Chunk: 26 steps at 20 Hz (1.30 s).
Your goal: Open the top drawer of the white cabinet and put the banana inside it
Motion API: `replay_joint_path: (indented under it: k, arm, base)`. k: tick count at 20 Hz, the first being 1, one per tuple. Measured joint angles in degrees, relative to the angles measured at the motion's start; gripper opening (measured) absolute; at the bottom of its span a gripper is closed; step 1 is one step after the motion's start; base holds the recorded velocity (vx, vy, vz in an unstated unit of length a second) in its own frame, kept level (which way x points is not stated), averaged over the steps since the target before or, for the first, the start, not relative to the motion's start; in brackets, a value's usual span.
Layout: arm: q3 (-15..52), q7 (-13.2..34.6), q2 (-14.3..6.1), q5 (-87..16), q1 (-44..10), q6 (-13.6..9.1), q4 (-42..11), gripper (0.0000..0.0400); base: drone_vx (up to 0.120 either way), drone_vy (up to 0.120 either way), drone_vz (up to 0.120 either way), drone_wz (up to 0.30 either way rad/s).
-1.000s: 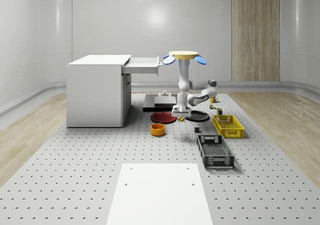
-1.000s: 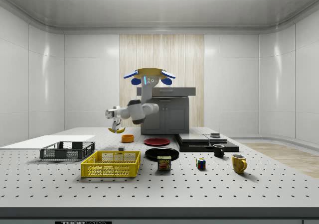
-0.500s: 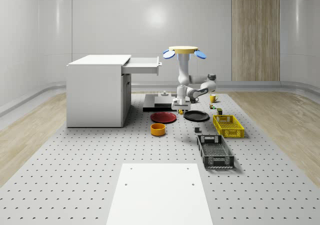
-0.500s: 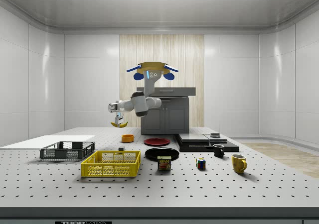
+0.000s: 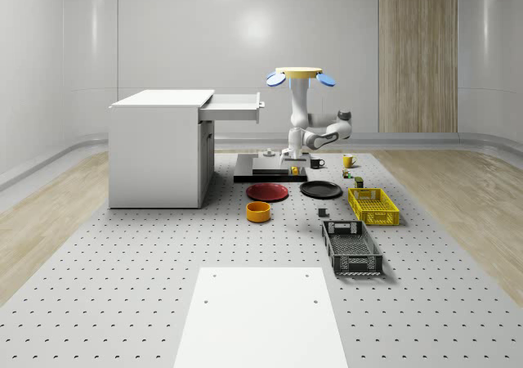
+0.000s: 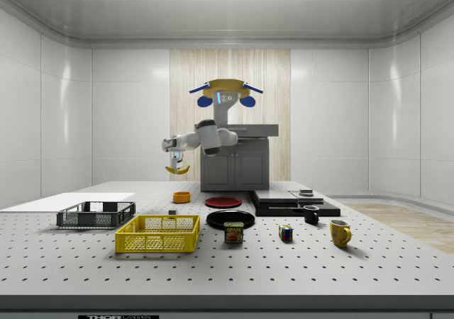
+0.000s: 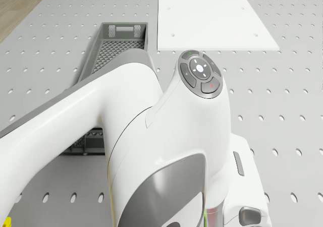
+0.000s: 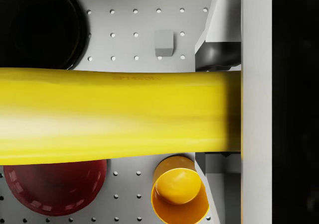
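Banana hangs from my tool in the side view, clear of the worktop, well above the orange bowl and the red plate. In the wrist view the fruit lies crosswise right in front of the camera, one finger pressed against its end, so I read the tool as pinching the banana across its body. That crosswise hold keeps the long fruit level; my guess is it will drop flat into the drawer rather than tip.

Drone hovers over the worktop's middle, above the area of the red and black plates, on the open side of the white cabinet. Arm folds down and out from it.

Top drawer already stands pulled out toward the drone. The banana hangs lower than the drawer's rim and off to the whole-scene view's right of it, apart from the cabinet.

Judgement: opening is done, carry is under way. What remains is raising the load above the drawer's front and bringing it over the cavity before letting go. Risk I see: clipping the drawer front with the fruit's overhanging end.
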Motion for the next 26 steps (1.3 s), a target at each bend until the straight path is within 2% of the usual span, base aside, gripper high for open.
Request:
replay_joint_path:
  k: [26]
  arm:
    - [0.0, -0.1, -0.7, -0.3, 0.1, 0.6, 0.0, 0.0200]
  base:
    - [-0.120, 0.000, 0.120, 0.000]
